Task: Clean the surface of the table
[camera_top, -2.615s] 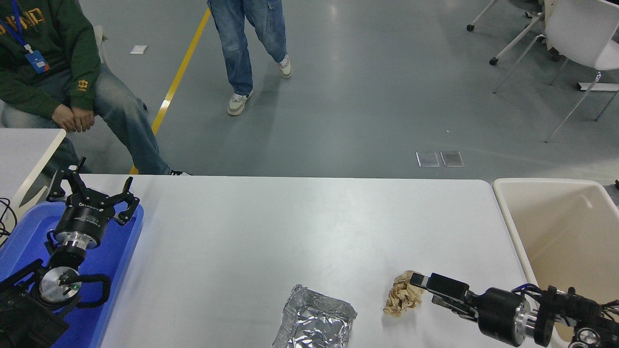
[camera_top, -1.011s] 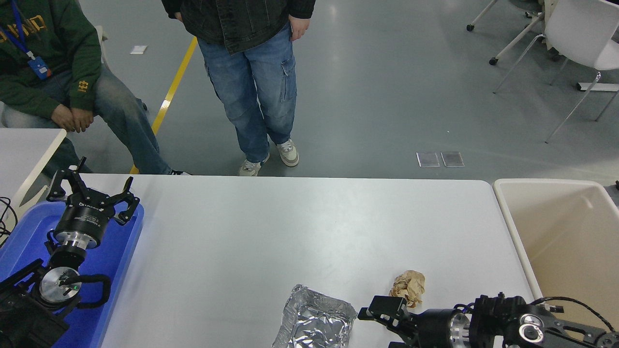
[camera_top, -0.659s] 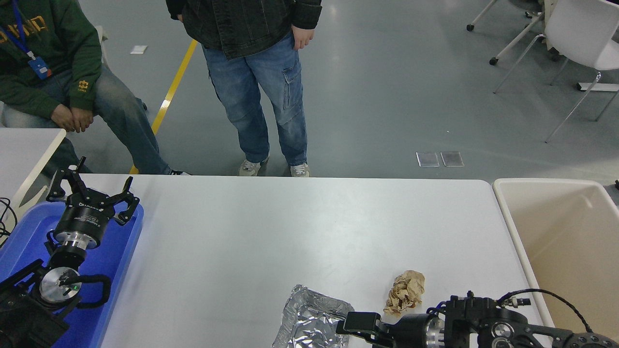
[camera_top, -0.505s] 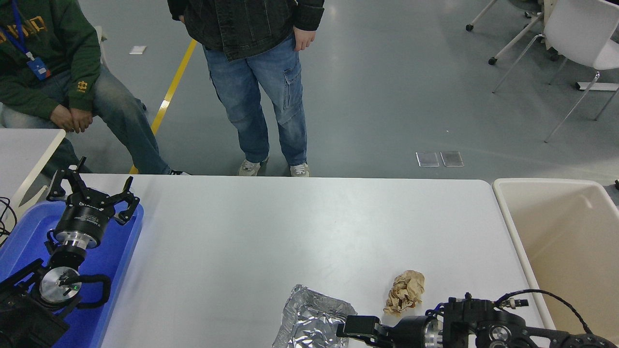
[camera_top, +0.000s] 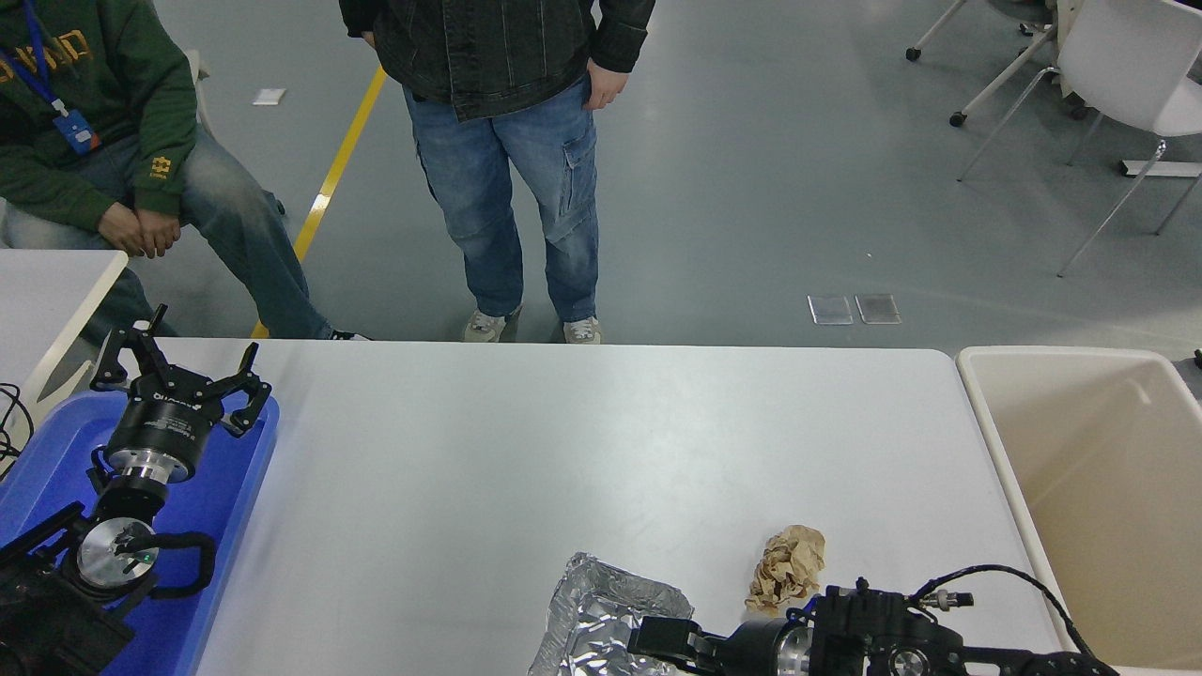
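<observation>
I've swung my right tool off the crumpled brown paper wad onto the crinkled silver foil tray at the grey-white counter's near edge; its grip I cannot tell.

The robot's two arms are black. The left gripper has thin black fingers like little claws. Behind the fingers sits a round black body with small white letters, then a shiny silver ring, then a silver disc with a tiny green light. The right gripper has a flat black finger, and behind it come a silver ring and a looping black cable.
</observation>
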Robot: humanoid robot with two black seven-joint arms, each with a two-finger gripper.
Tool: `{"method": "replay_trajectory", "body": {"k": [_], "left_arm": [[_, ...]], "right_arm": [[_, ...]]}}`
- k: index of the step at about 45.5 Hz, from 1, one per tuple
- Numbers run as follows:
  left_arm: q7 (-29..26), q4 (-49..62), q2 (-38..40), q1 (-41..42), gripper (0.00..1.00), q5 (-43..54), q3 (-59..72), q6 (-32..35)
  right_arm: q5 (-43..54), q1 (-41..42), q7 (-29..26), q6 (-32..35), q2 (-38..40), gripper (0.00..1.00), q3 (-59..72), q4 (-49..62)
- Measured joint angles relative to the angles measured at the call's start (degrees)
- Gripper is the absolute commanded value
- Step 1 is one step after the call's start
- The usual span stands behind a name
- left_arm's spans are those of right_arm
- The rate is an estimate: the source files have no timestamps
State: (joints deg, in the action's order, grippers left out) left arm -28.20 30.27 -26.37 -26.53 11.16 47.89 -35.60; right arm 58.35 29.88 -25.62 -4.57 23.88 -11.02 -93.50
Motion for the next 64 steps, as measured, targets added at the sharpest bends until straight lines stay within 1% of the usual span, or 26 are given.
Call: {"method": "replay_trajectory", "body": {"k": [15,16,19,20,30,32,35,38,41,43,50,59,62,64], "left_arm": [[0.0,0.0,0.0,0.0,1.0,0.0,0.0,0.0],[0.0,0.0,0.0,0.0,1.0,0.0,0.0,0.0],[0.0,0.0,0.0,0.0,1.0,0.0,0.0,0.0],[0.0,0.0,0.0,0.0,1.0,0.0,0.0,0.0],[0.0,0.0,0.0,0.0,1.0,0.0,0.0,0.0],[0.0,0.0,0.0,0.0,1.0,0.0,0.0,0.0],[0.0,0.0,0.0,0.0,1.0,0.0,0.0,0.0],[0.0,0.0,0.0,0.0,1.0,0.0,0.0,0.0],[0.0,0.0,0.0,0.0,1.0,0.0,0.0,0.0],[0.0,0.0,0.0,0.0,1.0,0.0,0.0,0.0],[0.0,0.0,0.0,0.0,1.0,0.0,0.0,0.0],[0.0,0.0,0.0,0.0,1.0,0.0,0.0,0.0],[0.0,0.0,0.0,0.0,1.0,0.0,0.0,0.0],[0.0,0.0,0.0,0.0,1.0,0.0,0.0,0.0]], "right_arm": [[1.6,-0.1,-0.2,-1.1,-1.4,0.99,1.0,3.3],[1.7,-0.2,-0.2,-1.2,-1.5,0.97,1.1,3.6],[1.9,-0.2,-0.2,-1.3,-1.7,0.83,1.3,4.1],[1.9,-0.2,-0.2,-1.4,-1.8,0.8,1.4,4.2],[2.9,-0.2,0.0,-1.6,-2.7,0.78,1.7,5.1],[3.1,-0.2,0.0,-1.6,-2.7,0.73,1.7,5.2],[3.4,-0.2,0.0,-1.6,-2.9,0.71,1.8,5.3],[3.8,-0.3,0.1,-1.6,-3.0,0.65,1.8,5.4],[4.1,-0.3,0.1,-1.6,-3.2,0.64,1.9,5.5],[4.3,-0.3,0.1,-1.7,-3.3,0.6,1.9,5.5],[5.0,-0.3,0.3,-1.7,-3.5,0.57,2.0,5.6],[6.6,-0.4,1.3,-1.7,-3.6,0.39,2.7,5.8],[7.0,-0.3,2.3,-1.7,-3.8,0.36,3.2,6.1],[7.1,-0.3,2.8,-1.6,-3.9,0.33,3.4,6.3]]}}
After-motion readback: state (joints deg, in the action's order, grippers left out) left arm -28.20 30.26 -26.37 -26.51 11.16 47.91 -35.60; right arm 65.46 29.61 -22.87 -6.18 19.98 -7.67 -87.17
